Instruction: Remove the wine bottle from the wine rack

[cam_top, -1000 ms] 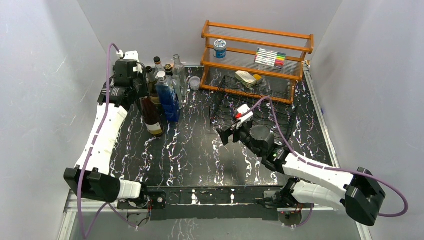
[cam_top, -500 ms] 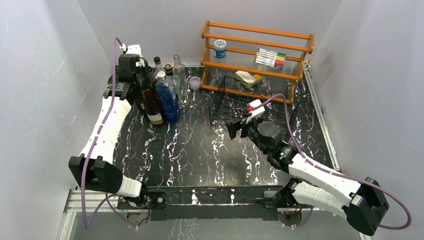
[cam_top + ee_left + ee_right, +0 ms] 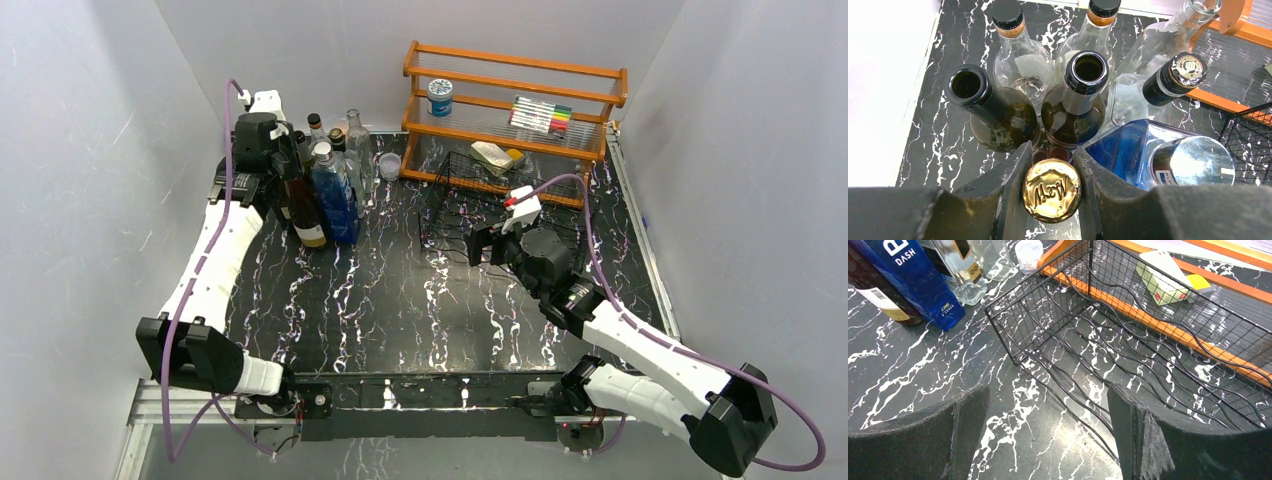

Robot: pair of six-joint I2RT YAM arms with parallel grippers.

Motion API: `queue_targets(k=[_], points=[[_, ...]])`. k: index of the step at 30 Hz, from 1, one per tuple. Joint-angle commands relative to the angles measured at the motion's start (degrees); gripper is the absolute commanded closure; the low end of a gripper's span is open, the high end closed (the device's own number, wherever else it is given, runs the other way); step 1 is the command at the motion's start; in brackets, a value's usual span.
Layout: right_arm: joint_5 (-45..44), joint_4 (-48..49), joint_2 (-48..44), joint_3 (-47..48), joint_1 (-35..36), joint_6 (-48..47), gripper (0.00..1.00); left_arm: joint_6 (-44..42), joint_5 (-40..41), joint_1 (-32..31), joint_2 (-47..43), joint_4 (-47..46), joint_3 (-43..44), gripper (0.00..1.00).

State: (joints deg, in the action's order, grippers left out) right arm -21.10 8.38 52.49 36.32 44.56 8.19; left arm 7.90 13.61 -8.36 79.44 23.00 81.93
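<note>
The wine bottle (image 3: pixel 306 218) is dark glass with a pale label and a gold foil cap (image 3: pixel 1051 189). It stands upright on the table at the back left, among other bottles. My left gripper (image 3: pixel 287 165) is shut on its neck just below the cap, as the left wrist view (image 3: pixel 1051 153) shows. The black wire wine rack (image 3: pixel 452 192) lies at the centre right with no bottle in its slots (image 3: pixel 1128 335). My right gripper (image 3: pixel 486 246) is open and empty, hovering above the rack's near left corner (image 3: pixel 1047 392).
Several bottles crowd the back left, among them a blue square one (image 3: pixel 336 195) and two open dark ones (image 3: pixel 1088 70). A small clear cup (image 3: pixel 389 165) stands beside them. The orange wooden shelf (image 3: pixel 515 100) behind the rack holds a jar, markers and a box.
My left gripper carried the wine bottle back towards the bottle cluster, then held still. My right gripper moved back and to the right, over the rack's near corner.
</note>
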Motion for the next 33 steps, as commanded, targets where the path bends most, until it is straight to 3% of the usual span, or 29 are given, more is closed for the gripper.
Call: queue_targets(k=[1, 5, 12, 20, 23, 26, 33], points=[[-1.4, -0.4, -2.4, 3.2, -0.8, 0.6, 0.02, 2.0, -2.6, 0.4, -4.8, -8.0, 0.5, 0.76], [-2.7, -2.9, -3.6, 4.6, -0.9, 2.0, 0.02, 2.2, -2.4, 0.4, -6.1, -7.3, -0.6, 0.57], [-7.6, -18.1, -0.7, 15.8, -1.4, 7.5, 0.02, 0.7, -2.9, 0.3, -7.9, -3.4, 0.2, 0.32], [-13.6, -19.0, -3.0, 18.6, -3.5, 3.8, 0.02, 1.5, -4.5, 0.4, -10.6, -3.6, 3.3, 0.09], [-15.4, -21.7, -2.6, 21.8, -6.0, 3.8, 0.02, 2.9, -6.4, 0.4, -10.8, -4.3, 5.9, 0.02], [-17.4, -24.1, -1.5, 26.7, -9.6, 3.9, 0.02, 4.6, -9.6, 0.4, -11.2, -7.1, 7.2, 0.02], [-11.2, -26.5, -2.6, 33.9, -12.9, 1.4, 0.02, 6.4, -24.0, 0.3, -13.4, -17.3, 8.3, 0.02]])
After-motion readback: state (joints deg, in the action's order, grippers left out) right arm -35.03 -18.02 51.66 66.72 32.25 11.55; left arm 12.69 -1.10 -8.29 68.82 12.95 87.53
